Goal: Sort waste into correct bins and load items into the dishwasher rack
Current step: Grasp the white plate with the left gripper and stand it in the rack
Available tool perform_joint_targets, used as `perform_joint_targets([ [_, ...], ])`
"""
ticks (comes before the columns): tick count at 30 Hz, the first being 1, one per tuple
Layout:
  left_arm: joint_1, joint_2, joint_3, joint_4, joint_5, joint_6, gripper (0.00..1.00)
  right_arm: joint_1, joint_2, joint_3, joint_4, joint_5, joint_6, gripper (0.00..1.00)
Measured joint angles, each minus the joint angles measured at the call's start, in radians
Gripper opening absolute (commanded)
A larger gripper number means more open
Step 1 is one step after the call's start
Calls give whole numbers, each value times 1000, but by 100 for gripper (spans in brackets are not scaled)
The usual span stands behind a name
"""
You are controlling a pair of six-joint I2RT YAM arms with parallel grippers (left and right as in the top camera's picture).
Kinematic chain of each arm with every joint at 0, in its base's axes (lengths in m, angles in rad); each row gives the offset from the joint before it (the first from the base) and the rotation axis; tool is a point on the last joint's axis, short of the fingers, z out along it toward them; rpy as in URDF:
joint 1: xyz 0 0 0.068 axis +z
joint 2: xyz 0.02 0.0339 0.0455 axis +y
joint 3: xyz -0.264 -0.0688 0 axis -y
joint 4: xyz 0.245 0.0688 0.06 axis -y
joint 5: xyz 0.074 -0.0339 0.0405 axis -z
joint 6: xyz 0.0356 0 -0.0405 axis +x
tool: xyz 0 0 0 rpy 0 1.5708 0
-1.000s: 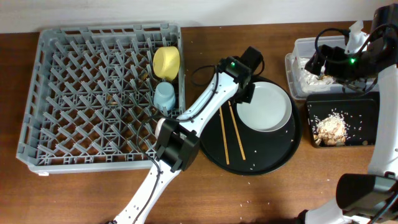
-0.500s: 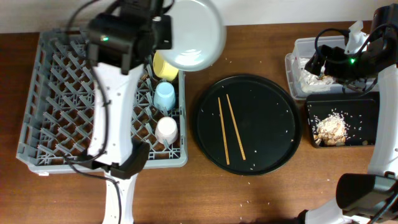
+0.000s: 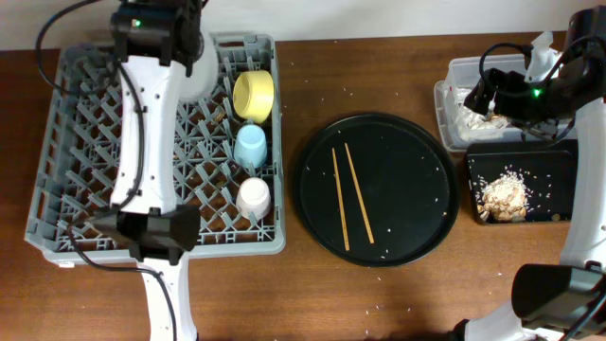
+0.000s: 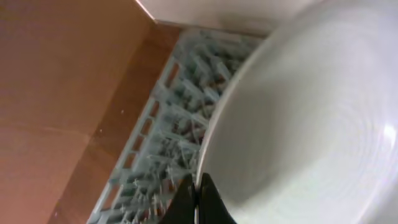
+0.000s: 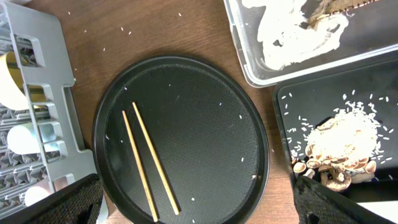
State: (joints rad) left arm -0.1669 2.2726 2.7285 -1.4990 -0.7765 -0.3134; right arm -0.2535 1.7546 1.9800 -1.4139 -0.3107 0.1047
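My left gripper (image 4: pixel 196 198) is shut on the rim of the white round plate (image 4: pixel 311 118) and holds it tilted over the back of the grey dishwasher rack (image 3: pixel 85 161). From overhead the plate (image 3: pixel 201 80) is mostly hidden by the arm, and the left gripper (image 3: pixel 182 55) is above it. A yellow bowl (image 3: pixel 254 95), a light-blue cup (image 3: pixel 250 147) and a pinkish-white cup (image 3: pixel 254 197) sit in the rack's right column. Two chopsticks (image 3: pixel 348 197) lie on the round black tray (image 3: pixel 417 227). My right gripper (image 5: pixel 196 190) is open and empty, high above the table; overhead it (image 3: pixel 490 95) is over the clear tub.
The clear tub (image 3: pixel 456 68) at the back right holds a white napkin (image 5: pixel 292 37) and a brown wrapper (image 5: pixel 339 5). The shallow black tray (image 3: pixel 559 161) in front of it holds tan food scraps (image 3: pixel 502 194). Rice grains dot the round tray and the table.
My left arm lifted the plate off the round tray and swung it left, over the back of the rack. The right arm has not moved.
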Motion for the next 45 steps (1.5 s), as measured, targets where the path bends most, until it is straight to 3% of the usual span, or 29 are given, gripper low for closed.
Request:
perform_joint_targets([
  [5, -32, 2, -253, 251, -192, -28, 0, 0, 1, 0, 0, 0, 0, 98],
  [12, -82, 3, -391, 419, -324, -28, 1, 0, 1, 0, 0, 0, 0, 98],
  [26, -140, 3, -530, 521, -370, -59, 0, 0, 1, 0, 0, 0, 0, 98],
  [31, -140, 3, -542, 518, -484, -61, 0, 0, 1, 0, 0, 0, 0, 98],
  [33, -140, 3, -542, 518, -468, -61, 1, 0, 1, 0, 0, 0, 0, 98],
  [35, -140, 3, -544, 517, -338, -61, 1, 0, 1, 0, 0, 0, 0, 98],
  [36, -140, 3, -544, 517, -292, -61, 3, 0, 1, 0, 0, 0, 0, 98],
  [37, -138, 3, -544, 515, -246, -61, 18, 0, 1, 0, 0, 0, 0, 98],
  [41, -135, 3, -544, 480, -139, -47, 52, 0, 1, 0, 1, 0, 0, 98],
  [45, -136, 2, -515, 390, 4, 35, 59, 0, 1, 0, 1, 0, 0, 98],
])
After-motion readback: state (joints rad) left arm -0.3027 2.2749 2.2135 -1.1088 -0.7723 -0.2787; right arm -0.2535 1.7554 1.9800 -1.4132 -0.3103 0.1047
